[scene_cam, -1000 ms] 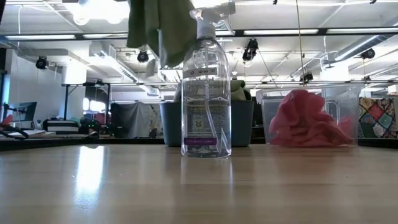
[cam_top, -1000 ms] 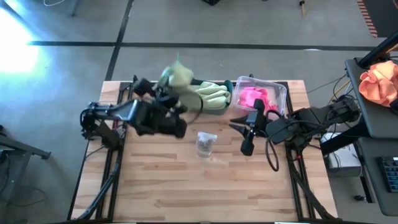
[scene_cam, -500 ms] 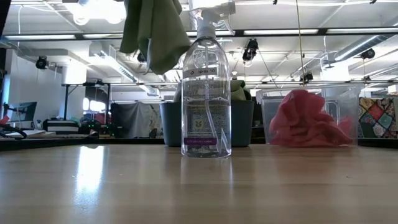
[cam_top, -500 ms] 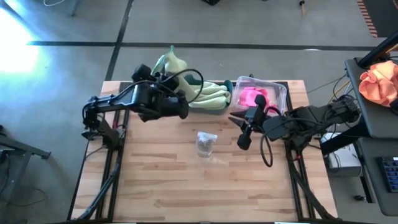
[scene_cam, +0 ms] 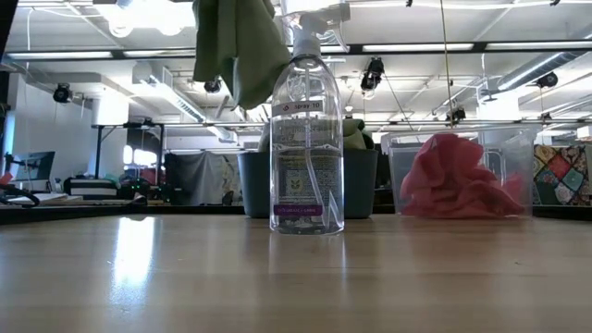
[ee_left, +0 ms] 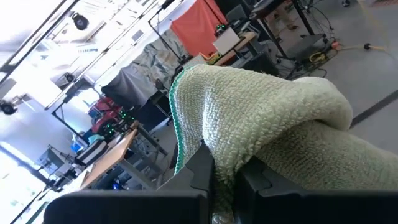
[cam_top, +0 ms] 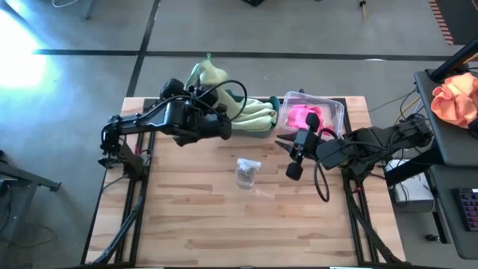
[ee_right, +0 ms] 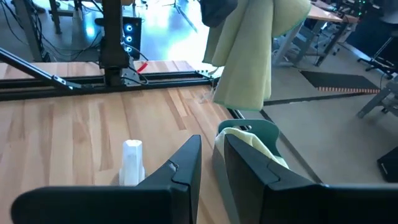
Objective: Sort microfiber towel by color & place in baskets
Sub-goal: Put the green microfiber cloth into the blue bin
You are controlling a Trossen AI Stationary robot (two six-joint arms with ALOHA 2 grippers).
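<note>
My left gripper (cam_top: 196, 88) is shut on a sage green microfiber towel (cam_top: 211, 77), raised high over the table's far edge, just left of the teal basket (cam_top: 240, 94). That towel hangs down in the low view (scene_cam: 236, 46) and in the right wrist view (ee_right: 249, 56). More green towels (cam_top: 252, 113) lie heaped in the teal basket. Pink towels (cam_top: 305, 116) fill the clear basket (cam_top: 337, 106) to its right. My right gripper (cam_top: 288, 157) hovers in front of the clear basket, narrowly open and holding nothing. My left gripper pinches the green towel between its two fingers (ee_left: 202, 168) at a bunched fold (ee_left: 230, 155); how many layers I cannot tell. The towel is lifted clear of the table. Part of it bulges past the fingers and the rest hangs slack below them (scene_cam: 242, 65).
A clear spray bottle (cam_top: 246, 172) stands upright at the table's middle, in front of the teal basket (scene_cam: 254, 185). An orange cloth bundle (cam_top: 457, 97) lies on a side stand past the right edge. Bare wood spreads across the near half of the table (cam_top: 239, 224).
My left gripper has carried the green towel toward the table's far edge, then slowed. The towel has stayed clear of the table and swung a little below the fingers.
</note>
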